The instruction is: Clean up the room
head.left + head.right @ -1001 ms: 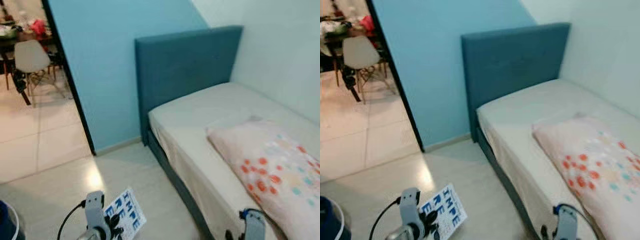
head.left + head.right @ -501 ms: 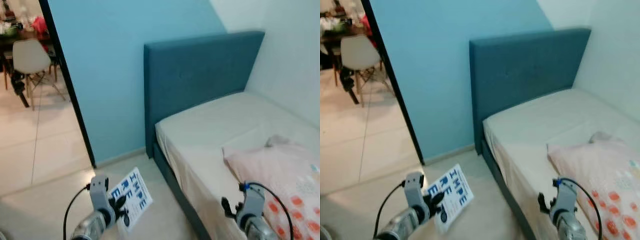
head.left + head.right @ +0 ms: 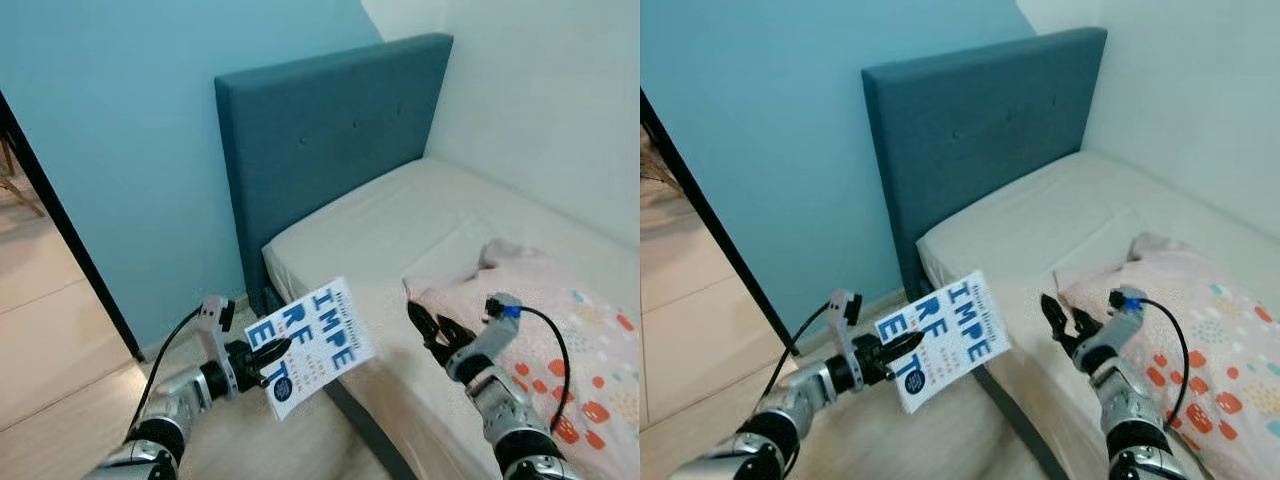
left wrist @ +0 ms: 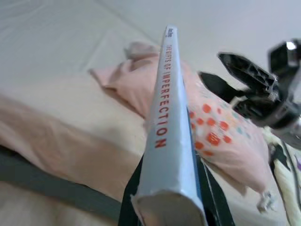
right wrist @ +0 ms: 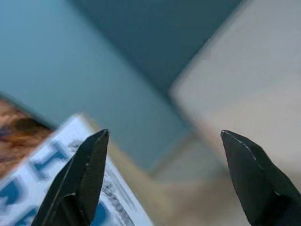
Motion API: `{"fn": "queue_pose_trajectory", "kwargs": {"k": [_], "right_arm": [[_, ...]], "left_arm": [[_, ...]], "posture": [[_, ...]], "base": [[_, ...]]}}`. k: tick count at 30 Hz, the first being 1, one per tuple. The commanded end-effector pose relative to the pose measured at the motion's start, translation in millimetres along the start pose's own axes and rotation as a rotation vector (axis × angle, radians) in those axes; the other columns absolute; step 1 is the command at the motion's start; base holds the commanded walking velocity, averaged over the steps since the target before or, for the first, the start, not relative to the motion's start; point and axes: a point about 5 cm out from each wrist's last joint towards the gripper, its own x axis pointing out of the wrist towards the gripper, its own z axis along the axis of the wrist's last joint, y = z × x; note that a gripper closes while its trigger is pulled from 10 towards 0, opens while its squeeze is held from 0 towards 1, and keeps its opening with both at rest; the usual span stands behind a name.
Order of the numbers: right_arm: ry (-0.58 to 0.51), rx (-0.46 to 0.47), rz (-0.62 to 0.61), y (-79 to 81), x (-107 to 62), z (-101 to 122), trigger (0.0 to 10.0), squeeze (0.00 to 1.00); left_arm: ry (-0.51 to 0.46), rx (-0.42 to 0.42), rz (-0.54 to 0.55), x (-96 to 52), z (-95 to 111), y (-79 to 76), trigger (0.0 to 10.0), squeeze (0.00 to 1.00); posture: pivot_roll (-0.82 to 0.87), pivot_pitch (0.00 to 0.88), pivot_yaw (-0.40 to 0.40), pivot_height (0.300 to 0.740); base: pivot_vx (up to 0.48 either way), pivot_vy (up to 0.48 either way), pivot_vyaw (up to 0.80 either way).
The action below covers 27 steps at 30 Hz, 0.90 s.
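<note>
Book clamped in left gripper jaws; right gripper jaws wide beside bed.

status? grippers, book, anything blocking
Left gripper shut on book, held up beside bed. Right gripper open, empty, facing the book. Pillow on mattress; nothing between grippers.

book: white cover, blue block letters, red spine lettering
headboard: dark teal
wall: light blue
pillow: pale pink, red and teal dots
sheet: beige
</note>
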Motion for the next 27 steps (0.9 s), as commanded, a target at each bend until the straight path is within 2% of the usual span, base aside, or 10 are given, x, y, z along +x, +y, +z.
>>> {"fn": "queue_pose_trajectory", "kwargs": {"k": [1,2,3,5,7,9,14,22,25,27], "right_arm": [[0.003,0.068,0.129,8.7,-2.4,-1.0,10.0,0.0],[0.0,0.103,0.265,17.9,-8.0,2.6,10.0,0.0],[0.0,0.103,0.265,17.9,-8.0,2.6,10.0,0.0],[0.019,0.143,0.45,26.3,-23.5,7.3,10.0,0.0],[0.042,0.134,0.489,26.1,-30.8,8.3,10.0,0.0],[0.061,0.108,0.499,20.3,-42.8,16.2,10.0,0.0],[0.085,0.098,0.534,21.1,-52.8,25.0,10.0,0.0],[0.141,0.084,0.555,21.5,-60.0,30.0,10.0,0.0],[0.201,0.064,0.6,27.1,-63.7,34.3,10.0,0.0],[0.201,0.064,0.6,27.1,-63.7,34.3,10.0,0.0]], "left_arm": [[0.001,0.046,-0.091,-1.1,10.9,-2.8,10.0,0.0],[0.013,0.088,-0.164,1.4,17.9,-7.5,10.0,0.0],[0.013,0.088,-0.164,1.4,17.9,-7.5,10.0,0.0],[0.002,0.139,-0.261,5.4,32.5,-14.5,10.0,0.0],[-0.017,0.152,-0.299,6.2,40.2,-17.5,10.0,0.0],[-0.035,0.173,-0.412,5.2,51.6,-27.8,10.0,0.0],[-0.011,0.184,-0.505,1.8,52.5,-35.4,10.0,0.0],[0.034,0.184,-0.585,-3.4,48.6,-41.0,10.0,0.0],[0.103,0.195,-0.634,-7.4,42.5,-46.1,10.0,0.0],[0.103,0.195,-0.634,-7.4,42.5,-46.1,10.0,0.0]], "posture": [[-0.02,0.0,-0.009,0.74],[-0.02,0.0,-0.008,0.74],[-0.02,0.0,-0.008,0.74],[-0.02,0.0,-0.009,0.74],[-0.02,0.0,-0.009,0.74],[-0.02,0.0,-0.006,0.74],[-0.02,0.0,-0.003,0.74],[-0.03,0.0,-0.002,0.74],[-0.02,0.0,-0.001,0.74],[-0.02,0.0,-0.001,0.74]], "base": [[0.0,0.0,0.0],[0.0,0.0,0.0],[0.0,0.0,0.0],[0.0,0.0,0.0],[0.0,0.0,0.0],[0.0,0.0,0.0],[0.0,0.0,0.0],[0.0,0.0,0.0],[0.0,0.0,0.0],[0.0,0.0,0.0]]}}
